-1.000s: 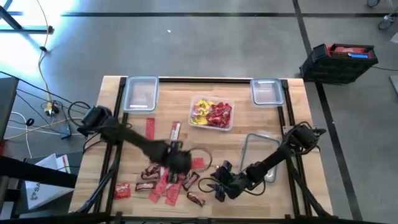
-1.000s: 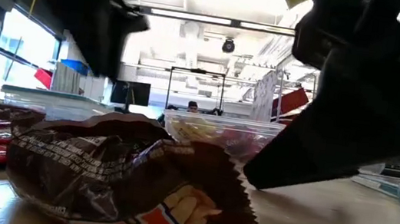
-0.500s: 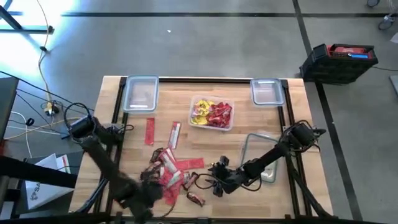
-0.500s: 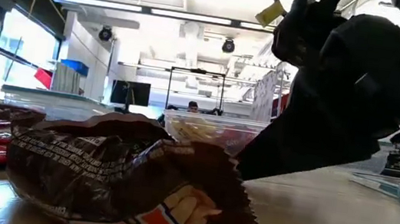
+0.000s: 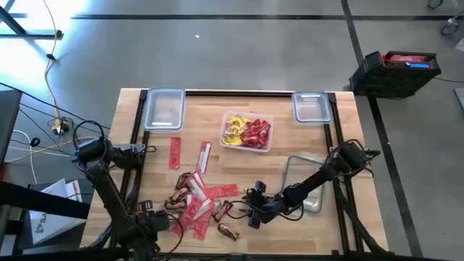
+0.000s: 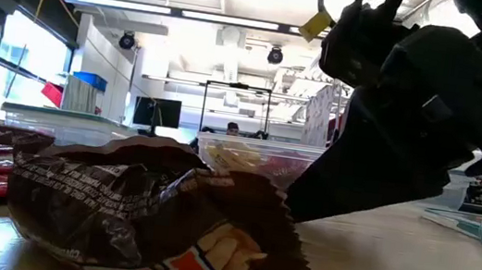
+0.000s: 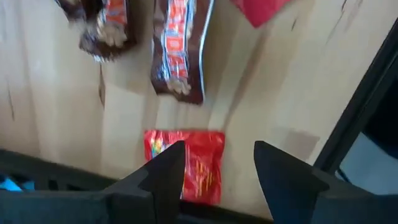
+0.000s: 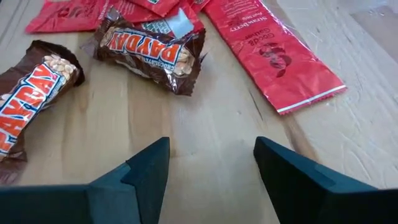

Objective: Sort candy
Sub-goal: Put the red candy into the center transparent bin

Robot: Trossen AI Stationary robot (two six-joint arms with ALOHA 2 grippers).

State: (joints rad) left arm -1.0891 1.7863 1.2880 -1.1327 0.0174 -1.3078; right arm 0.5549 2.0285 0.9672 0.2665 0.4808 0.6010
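Both the left hand (image 7: 214,168) and right hand (image 8: 211,165) gape apart, 3 brown bars (image 8: 152,56) ahead of the left, 2 ahead of the right.

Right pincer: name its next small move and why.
Probably ease forward and close on the nearer PayDay bar. The right pincer is open and empty over bare wood, with that bar lying just ahead, separate from the other bar and the red strawberry packet.

Grey concrete floor (image 5: 239,51); tall windows (image 6: 8,62) at left; ceiling strip lights (image 6: 246,22); black crate (image 5: 395,72).
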